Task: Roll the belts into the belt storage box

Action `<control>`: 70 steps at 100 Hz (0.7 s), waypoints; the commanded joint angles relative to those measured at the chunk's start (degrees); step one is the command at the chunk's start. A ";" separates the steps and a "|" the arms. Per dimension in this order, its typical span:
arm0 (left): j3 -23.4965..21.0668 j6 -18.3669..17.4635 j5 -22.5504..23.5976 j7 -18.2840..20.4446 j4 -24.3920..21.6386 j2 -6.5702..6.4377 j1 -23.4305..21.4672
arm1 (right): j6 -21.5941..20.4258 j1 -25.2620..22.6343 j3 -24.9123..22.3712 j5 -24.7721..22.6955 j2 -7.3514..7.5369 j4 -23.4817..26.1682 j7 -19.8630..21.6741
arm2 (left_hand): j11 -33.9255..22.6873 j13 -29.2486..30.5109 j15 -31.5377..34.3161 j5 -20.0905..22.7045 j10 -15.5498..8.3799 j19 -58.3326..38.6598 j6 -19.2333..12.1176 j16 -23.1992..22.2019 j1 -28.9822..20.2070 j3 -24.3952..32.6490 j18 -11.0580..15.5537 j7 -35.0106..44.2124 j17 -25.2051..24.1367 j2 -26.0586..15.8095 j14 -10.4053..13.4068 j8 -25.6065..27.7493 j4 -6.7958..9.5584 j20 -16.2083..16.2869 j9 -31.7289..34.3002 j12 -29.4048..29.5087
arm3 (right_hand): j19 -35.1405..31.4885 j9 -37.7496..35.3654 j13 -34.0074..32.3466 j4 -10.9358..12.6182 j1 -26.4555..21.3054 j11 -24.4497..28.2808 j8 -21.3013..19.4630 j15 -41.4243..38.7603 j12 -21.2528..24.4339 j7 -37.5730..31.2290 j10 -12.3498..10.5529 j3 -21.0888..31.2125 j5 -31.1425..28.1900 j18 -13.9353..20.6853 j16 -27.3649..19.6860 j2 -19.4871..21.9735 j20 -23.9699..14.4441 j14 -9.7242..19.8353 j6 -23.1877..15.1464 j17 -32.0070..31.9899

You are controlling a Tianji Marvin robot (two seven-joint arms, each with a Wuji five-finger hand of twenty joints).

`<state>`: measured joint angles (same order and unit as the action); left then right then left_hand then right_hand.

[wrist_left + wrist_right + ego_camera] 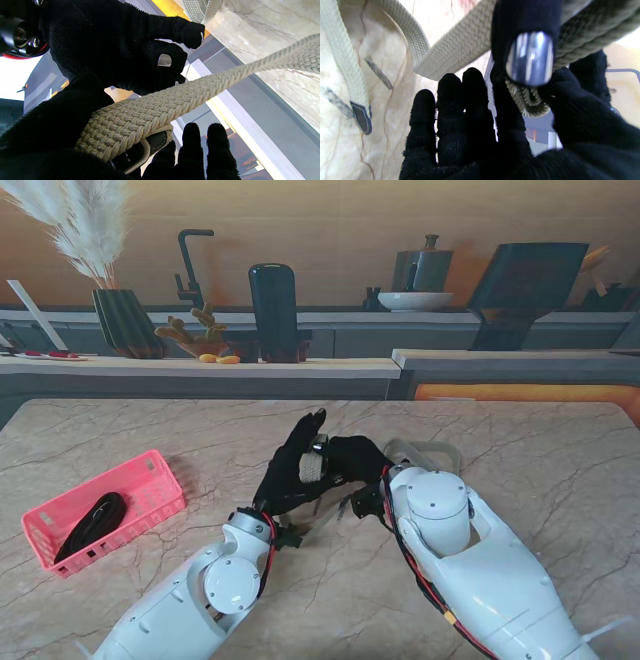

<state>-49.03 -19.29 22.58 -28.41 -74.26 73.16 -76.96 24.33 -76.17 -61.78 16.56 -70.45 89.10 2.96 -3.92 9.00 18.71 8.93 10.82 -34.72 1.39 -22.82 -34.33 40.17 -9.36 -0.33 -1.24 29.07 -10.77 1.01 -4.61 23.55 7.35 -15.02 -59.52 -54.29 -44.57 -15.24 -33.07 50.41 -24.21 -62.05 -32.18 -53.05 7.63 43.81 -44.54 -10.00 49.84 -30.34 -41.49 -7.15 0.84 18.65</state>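
Stand view, nearest first: two white arms coming up from the bottom corners, meeting mid-table over the marble table [520,450]. Left hand [290,465] and right hand [352,460], both black-gloved, pressed together around the beige woven belt [312,468], lifted off the table. Partly rolled, by the look of it.

Left wrist view up close: thumb and palm open against the coiled end of the belt [130,120], dark leather tab and metal buckle loop [140,157] poking out under the coil, loose strap running off taut toward the table. Other fingers [197,152] stretched out straight, not curled. So supporting the roll, not gripping it.

Right wrist view: right hand [475,130] pinching the same roll [530,102] between thumb and index finger, remaining fingers extended. Free tail of the belt looping over the marble, dark tip [361,118] lying flat there.

Farther left of the hands: pink basket [155,480], well apart, with a black belt [92,523] already lying inside.

Beyond the table edge: counter with a dark vase of pampas grass [125,320].
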 commanded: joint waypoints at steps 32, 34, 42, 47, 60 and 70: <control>-0.06 2.23 -2.08 1.24 -1.24 0.50 -0.20 | 1.15 -0.83 -0.52 0.83 1.14 1.42 5.36 | -19.93 16.13 5.10 9.28 -6.08 -11.00 0.07 2.01 -19.56 -15.15 1.27 37.86 7.57 -18.45 5.11 25.42 1.16 -0.24 24.51 -3.47 | -1.43 1.45 2.52 5.05 -9.84 1.20 -0.71 -0.67 -1.02 -3.37 2.56 -0.34 -2.49 -0.66 0.38 4.94 -1.15 0.06 -8.22 -0.76; -0.03 2.30 -2.15 1.25 -1.16 0.52 -0.15 | 1.05 -0.91 -0.67 0.84 1.25 1.52 5.69 | -20.01 16.76 5.54 9.52 -6.01 -11.63 0.01 1.91 -18.73 -14.17 1.01 38.39 7.96 -17.99 5.01 24.64 1.05 0.04 25.24 -3.64 | -1.43 1.47 2.52 5.05 -9.83 1.18 -0.75 -0.68 -1.02 -3.38 2.55 -0.38 -2.46 -0.68 0.38 5.03 -1.15 0.06 -8.19 -0.75; 0.09 2.37 -2.53 1.28 -0.78 0.65 0.04 | 0.95 -1.43 -1.38 1.61 1.56 2.19 6.75 | -20.84 19.41 7.45 10.67 -5.80 -13.79 0.14 1.05 -15.98 -12.59 -0.09 39.21 9.48 -16.65 3.89 23.78 1.17 1.02 27.88 -4.12 | -1.36 1.47 2.56 5.07 -9.93 1.17 -0.96 -0.64 -1.03 -3.48 2.55 -0.49 -2.44 -0.78 0.37 5.09 -1.14 0.01 -8.13 -0.84; 0.09 2.29 -3.02 1.45 -0.80 0.70 0.00 | 0.93 -1.66 -1.76 2.24 1.83 2.48 7.81 | -21.06 19.93 7.74 10.75 -5.82 -14.48 0.22 0.71 -13.69 -11.13 0.00 39.22 9.93 -16.30 3.86 23.81 1.96 1.33 28.51 -4.26 | -1.30 1.67 2.71 5.08 -9.97 1.06 -1.02 -0.49 -1.02 -3.38 2.63 -0.62 -2.32 -0.77 0.31 5.31 -1.13 -0.10 -8.02 -0.94; 0.17 1.97 -3.51 1.92 -0.56 0.70 0.10 | 0.70 -1.94 -2.15 3.14 2.26 2.95 9.55 | -21.34 20.67 8.47 10.01 -5.87 -15.27 -0.06 -0.34 -9.49 -8.32 -1.11 37.96 10.51 -13.24 3.18 23.79 1.99 1.69 28.99 -4.47 | -1.18 1.76 2.77 5.14 -10.22 0.88 -1.27 -0.31 -1.07 -3.23 2.73 -1.10 -2.22 -0.76 0.26 5.66 -1.13 -0.14 -8.06 -1.07; 0.02 1.67 -5.38 2.65 -1.01 0.83 -0.25 | 0.84 -1.82 -2.07 3.21 2.53 3.04 10.59 | -21.78 22.09 8.65 11.31 -6.21 -16.06 -0.94 -0.99 -17.78 -15.05 -0.79 39.96 11.21 -17.27 3.38 24.67 -0.89 2.02 30.86 -4.66 | -1.09 1.86 3.11 5.15 -9.60 0.70 -1.28 -0.20 -1.20 -2.91 3.07 -2.19 -2.32 -0.91 0.31 6.18 -1.19 -0.54 -7.80 -1.29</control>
<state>-48.88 -17.80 18.67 -26.44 -75.31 73.46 -76.83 25.48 -77.73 -64.54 19.60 -67.57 90.49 12.35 -21.37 29.29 26.62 18.72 6.78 -48.37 2.08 -22.68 -41.97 25.79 -10.76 37.24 9.35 19.19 -7.77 25.65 -4.79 24.41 33.33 -18.26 -59.52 -52.60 -42.59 -15.17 -35.47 50.43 -24.24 -62.08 -32.18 -52.37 9.09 39.29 -43.31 -10.68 49.84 -22.82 -41.49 -8.30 7.03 17.78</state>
